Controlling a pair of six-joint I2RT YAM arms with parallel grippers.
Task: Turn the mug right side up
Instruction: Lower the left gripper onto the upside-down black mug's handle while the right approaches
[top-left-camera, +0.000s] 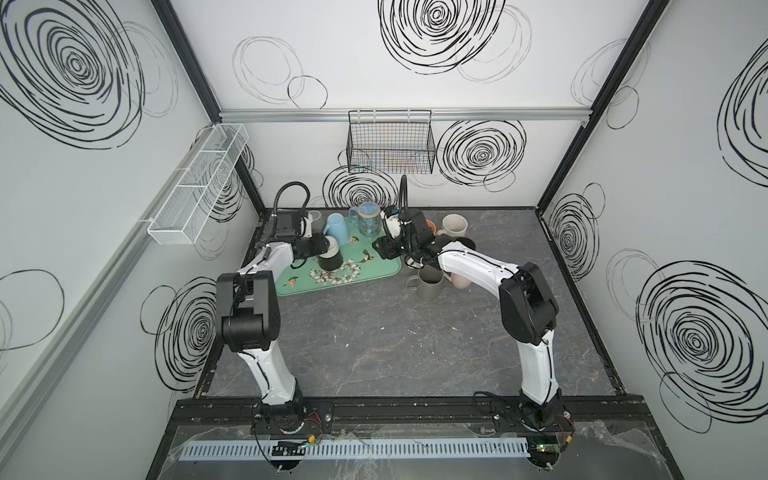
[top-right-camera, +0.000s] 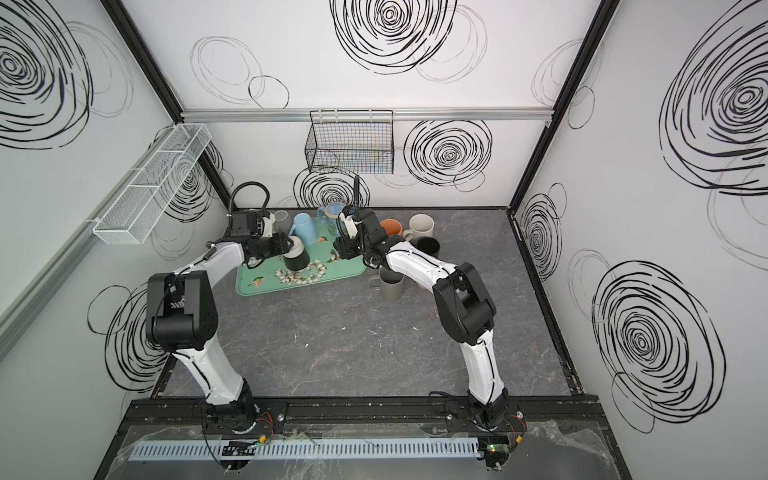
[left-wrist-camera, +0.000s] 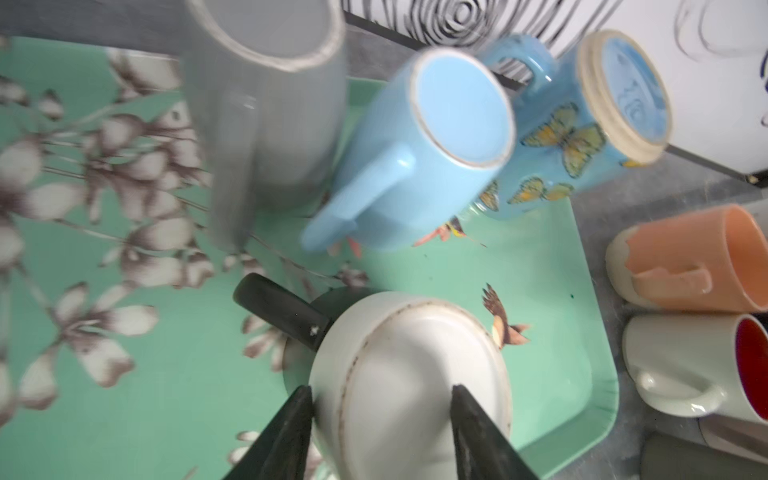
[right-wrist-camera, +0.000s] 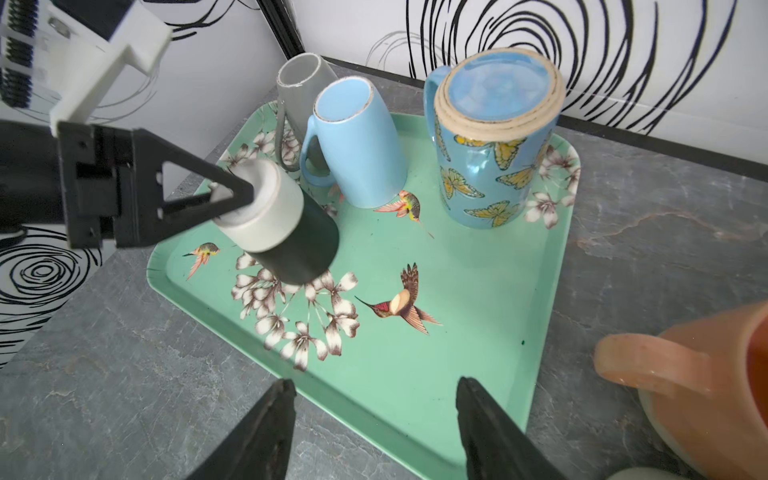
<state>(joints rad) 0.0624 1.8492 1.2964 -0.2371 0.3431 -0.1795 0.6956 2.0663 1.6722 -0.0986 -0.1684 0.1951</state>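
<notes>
The mug (right-wrist-camera: 282, 224), black with a white base, is upside down on the green flowered tray (right-wrist-camera: 457, 291) and tilts, its base leaning toward my left arm. It also shows in both top views as the mug (top-left-camera: 330, 257) (top-right-camera: 296, 257). Its black handle (left-wrist-camera: 282, 307) sticks out to one side. My left gripper (left-wrist-camera: 382, 390) (right-wrist-camera: 245, 199) (top-left-camera: 326, 246) is part open at the mug's white base (left-wrist-camera: 407, 374), one finger at its side and the other in front of it. My right gripper (right-wrist-camera: 374, 384) (top-left-camera: 380, 245) hangs open over the tray's near edge with nothing between its fingers.
On the tray behind the mug stand a light blue upside-down mug (right-wrist-camera: 357, 141), a butterfly mug (right-wrist-camera: 494, 153) and a grey mug (right-wrist-camera: 299, 83). Right of the tray are an orange mug (right-wrist-camera: 685, 374), a cream mug (top-left-camera: 455, 224) and a grey mug (top-left-camera: 430, 282).
</notes>
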